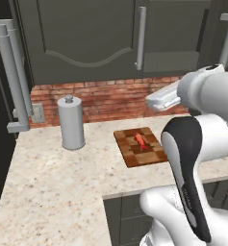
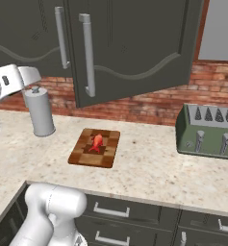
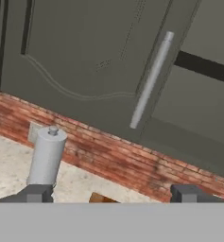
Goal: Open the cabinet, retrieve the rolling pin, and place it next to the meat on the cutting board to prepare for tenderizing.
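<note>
fingers (image 3: 111, 193): spread wide, empty | cabinet (image 2: 134, 48) right door ajar | canister (image 2: 40, 113) at 9 o'clock of cutting board (image 2: 95, 148) | toaster (image 2: 207, 130) at 3 o'clock

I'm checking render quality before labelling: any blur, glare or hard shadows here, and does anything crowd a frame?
Left base view: evenly lit, no glare, slightly soft; the arm covers the lower right. Right base view: flat light, with faint shadow under the cutting board and canister; the open cabinet door looms large. Hand view: tilted, the door handle slanting; coarse brick texture.
</note>
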Robot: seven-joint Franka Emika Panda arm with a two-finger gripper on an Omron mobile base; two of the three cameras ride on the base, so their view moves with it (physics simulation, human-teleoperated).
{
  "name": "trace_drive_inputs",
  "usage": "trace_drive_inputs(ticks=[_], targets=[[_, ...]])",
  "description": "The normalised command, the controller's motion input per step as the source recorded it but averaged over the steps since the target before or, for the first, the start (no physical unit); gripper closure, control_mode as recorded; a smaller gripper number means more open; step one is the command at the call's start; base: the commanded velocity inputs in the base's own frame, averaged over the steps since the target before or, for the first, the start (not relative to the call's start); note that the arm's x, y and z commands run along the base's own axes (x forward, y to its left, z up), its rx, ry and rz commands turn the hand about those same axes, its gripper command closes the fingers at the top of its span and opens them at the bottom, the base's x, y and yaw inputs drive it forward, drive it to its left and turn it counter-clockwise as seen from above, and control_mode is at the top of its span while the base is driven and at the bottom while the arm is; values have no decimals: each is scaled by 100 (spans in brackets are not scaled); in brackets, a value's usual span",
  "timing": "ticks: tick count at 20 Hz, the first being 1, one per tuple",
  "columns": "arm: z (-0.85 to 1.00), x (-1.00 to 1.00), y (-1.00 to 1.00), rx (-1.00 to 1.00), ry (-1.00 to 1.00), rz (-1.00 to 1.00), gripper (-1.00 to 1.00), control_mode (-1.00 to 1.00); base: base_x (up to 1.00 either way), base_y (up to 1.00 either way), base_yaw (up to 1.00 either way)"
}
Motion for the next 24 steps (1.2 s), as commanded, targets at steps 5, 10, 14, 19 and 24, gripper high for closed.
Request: trace_drive_inputs(ticks=[5,10,14,19,24], targets=[[-28,57,11,-20,0,-3,-100,-100,0,0,0],[-16,83,-2,-11,1,-9,-100,-100,0,0,0],[-16,98,0,-13,10,-12,-100,-100,0,0,0],[-14,74,-11,-11,7,-13,-100,-100,0,0,0],[-15,35,-31,-9,3,-15,-100,-100,0,0,0]])
